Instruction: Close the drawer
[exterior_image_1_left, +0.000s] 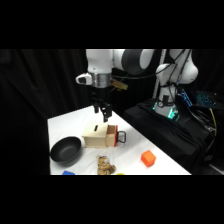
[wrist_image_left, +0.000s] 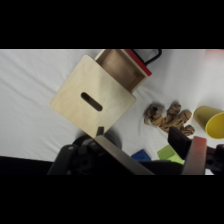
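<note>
Hovering | jaws (exterior_image_1_left: 105, 116) above box | drawer (exterior_image_1_left: 111, 135) open, beside

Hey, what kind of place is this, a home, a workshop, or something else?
Most likely a robotics lab test bench. A white robot arm hangs over a white table, black curtains close it off behind, and toy-like props sit around: a wooden box with its red drawer pulled open, a black bowl, an orange block.

White table (exterior_image_1_left: 135, 150) with a scatter of small things

A pale wooden box (exterior_image_1_left: 96, 136) sits mid-table, its red-fronted drawer (exterior_image_1_left: 112, 136) pulled out. A black bowl (exterior_image_1_left: 66, 150) lies by the left edge; a brown plush toy (exterior_image_1_left: 105, 165) and blue block (exterior_image_1_left: 68, 173) by the front edge; an orange block (exterior_image_1_left: 148, 158) near the right edge.
</note>
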